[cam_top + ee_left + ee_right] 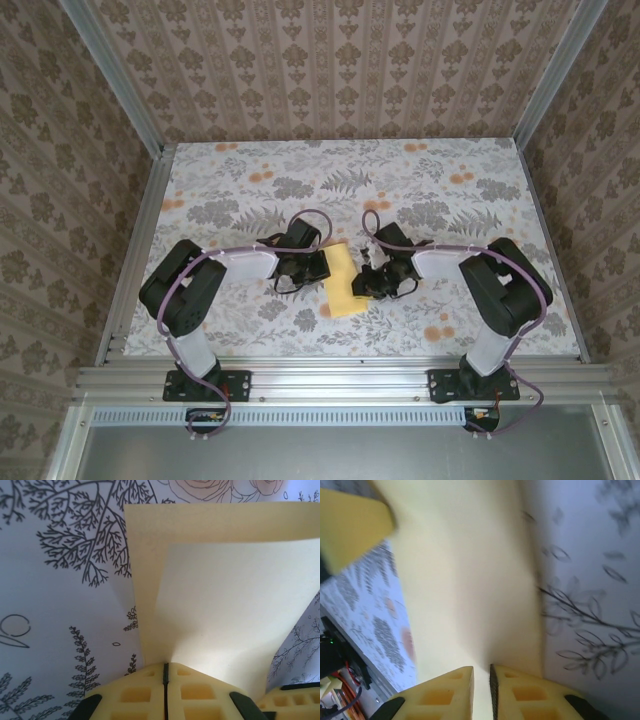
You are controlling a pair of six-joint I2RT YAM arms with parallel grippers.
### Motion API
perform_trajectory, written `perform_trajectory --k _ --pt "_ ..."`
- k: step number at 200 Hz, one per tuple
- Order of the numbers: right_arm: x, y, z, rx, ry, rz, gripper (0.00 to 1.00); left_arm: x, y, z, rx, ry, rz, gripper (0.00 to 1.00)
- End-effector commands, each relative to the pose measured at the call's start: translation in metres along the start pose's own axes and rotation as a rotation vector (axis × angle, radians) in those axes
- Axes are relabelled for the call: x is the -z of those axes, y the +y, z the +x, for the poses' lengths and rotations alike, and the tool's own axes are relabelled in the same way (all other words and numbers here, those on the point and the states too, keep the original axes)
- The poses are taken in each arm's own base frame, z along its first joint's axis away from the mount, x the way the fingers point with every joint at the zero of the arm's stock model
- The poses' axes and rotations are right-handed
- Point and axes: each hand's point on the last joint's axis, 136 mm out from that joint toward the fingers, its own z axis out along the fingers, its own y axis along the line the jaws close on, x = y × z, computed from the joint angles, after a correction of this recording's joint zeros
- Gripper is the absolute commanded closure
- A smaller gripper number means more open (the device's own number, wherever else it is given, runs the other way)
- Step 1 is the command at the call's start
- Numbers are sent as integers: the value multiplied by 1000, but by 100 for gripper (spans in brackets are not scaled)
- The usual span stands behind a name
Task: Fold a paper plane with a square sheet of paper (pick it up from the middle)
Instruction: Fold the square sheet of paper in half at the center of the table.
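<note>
1. Left fingers are pressed tight together, pinching the paper's edge; the sheet curls up and over in front of them.
2. The yellow paper sits mid-table, between both arms, partly folded.
3. Right fingers are part open, a small gap between them at the paper's opposite edge.

brown damask wallpaper walls, floral-print tabletop, aluminium frame rails, soft even light

Even, bright daylight from above; the overhead view is sharp with soft shadows. The right wrist view is blurred close up.
</note>
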Motion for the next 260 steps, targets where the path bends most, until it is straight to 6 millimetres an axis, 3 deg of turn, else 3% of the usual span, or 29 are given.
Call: perform_trajectory --k 1,62,108,125,143,183,227,260 --pt "-6 -14 11 -42 36 5 81 -16 50 28 5 83 -187 92" --pt "17 9 21 -20 16 -79 81 -16 50 27 5 81 -190 92" --pt "3 -26 44 -90 62 12 81 -16 50 28 2 81 -192 92" --pt "1 -30 45 -99 72 29 81 -16 49 27 0 78 -191 92" --pt "10 -14 34 -72 43 0 81 -16 48 27 -3 80 -190 92" --pt "42 36 -13 34 -103 -64 81 -16 46 27 -14 84 -189 92" --pt "25 39 -65 6 -157 -26 82 -17 45 27 -24 94 -187 93" --pt "9 38 -88 0 -146 -18 82 -17 45 28 -26 100 -191 93"
